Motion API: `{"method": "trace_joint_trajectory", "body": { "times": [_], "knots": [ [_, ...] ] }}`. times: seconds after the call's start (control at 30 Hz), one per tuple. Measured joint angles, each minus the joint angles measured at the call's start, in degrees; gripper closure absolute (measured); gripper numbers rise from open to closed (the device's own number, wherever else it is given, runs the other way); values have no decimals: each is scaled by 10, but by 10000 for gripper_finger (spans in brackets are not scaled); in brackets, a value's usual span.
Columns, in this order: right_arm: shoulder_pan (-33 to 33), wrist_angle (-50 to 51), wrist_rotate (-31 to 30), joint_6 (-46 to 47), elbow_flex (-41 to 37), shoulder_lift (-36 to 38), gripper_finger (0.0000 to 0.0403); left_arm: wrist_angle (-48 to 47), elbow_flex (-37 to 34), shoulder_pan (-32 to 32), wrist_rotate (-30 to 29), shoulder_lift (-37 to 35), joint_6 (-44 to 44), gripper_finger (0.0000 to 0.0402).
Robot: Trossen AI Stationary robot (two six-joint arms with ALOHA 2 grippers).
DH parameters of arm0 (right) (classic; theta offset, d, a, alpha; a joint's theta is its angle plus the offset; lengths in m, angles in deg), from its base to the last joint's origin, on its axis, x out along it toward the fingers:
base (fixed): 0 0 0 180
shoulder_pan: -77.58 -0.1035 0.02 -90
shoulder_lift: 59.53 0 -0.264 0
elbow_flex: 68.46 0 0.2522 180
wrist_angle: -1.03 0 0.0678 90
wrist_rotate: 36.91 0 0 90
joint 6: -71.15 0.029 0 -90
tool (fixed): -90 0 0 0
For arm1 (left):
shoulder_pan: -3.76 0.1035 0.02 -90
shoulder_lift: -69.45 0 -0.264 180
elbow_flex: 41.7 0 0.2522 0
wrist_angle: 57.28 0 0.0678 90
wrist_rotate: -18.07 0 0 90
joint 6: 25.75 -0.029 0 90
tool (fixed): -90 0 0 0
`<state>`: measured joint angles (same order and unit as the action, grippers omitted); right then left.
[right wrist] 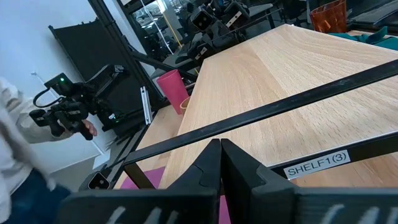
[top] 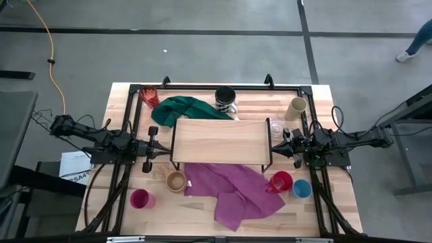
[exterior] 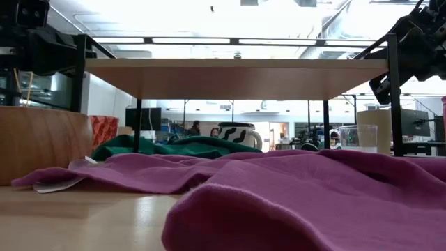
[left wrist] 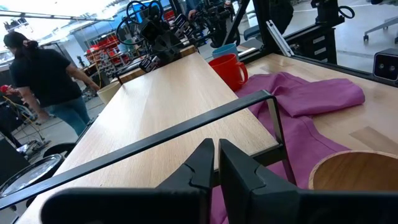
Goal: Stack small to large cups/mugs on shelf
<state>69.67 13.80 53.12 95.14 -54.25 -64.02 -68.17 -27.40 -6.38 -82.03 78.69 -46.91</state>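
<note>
The light-wood shelf (top: 219, 140) stands on black legs mid-table, with no cup on it. Around it on the table stand a translucent red cup (top: 149, 95), a striped mug (top: 226, 100), a cream cup (top: 295, 108), a clear glass (top: 276, 127), a tan wooden cup (top: 176, 181), a magenta cup (top: 141, 199), a red mug (top: 281, 182) and a blue cup (top: 302, 189). My left gripper (top: 156, 145) hovers shut just off the shelf's left end (left wrist: 216, 167). My right gripper (top: 289, 144) hovers shut at the right end (right wrist: 221, 163).
A purple cloth (top: 233, 192) lies crumpled from under the shelf toward the near edge, between the wooden cup and the red mug. A green cloth (top: 192, 108) lies behind the shelf beside the striped mug. A black frame rims the table. People stand in the room beyond (left wrist: 43, 74).
</note>
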Motion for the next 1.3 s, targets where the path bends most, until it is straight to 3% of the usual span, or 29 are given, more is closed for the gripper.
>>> {"method": "trace_joint_trajectory", "body": {
  "times": [0.4, 0.67, 0.8, 0.93, 1.03, 1.3],
  "knots": [
    [0, 0, 0, 0, 0, 0, 402, 3, 0, 0, 0, 0, 2, 389],
    [0, 0, 0, 0, 0, 0, 402, 1, 0, 0, 11, 0, 53, 387],
    [0, 0, 0, 0, 0, 0, 402, 70, 0, 0, 16, 1, 93, 389],
    [0, 1, 0, 0, 0, 0, 402, 203, 28, 0, 15, -1, 109, 387],
    [0, 1, 0, 0, 0, 0, 402, 244, 57, 0, 16, 0, 107, 388],
    [0, 1, 0, 0, 0, 0, 402, 207, 153, 0, 21, 0, 43, 389]
  ]
}}
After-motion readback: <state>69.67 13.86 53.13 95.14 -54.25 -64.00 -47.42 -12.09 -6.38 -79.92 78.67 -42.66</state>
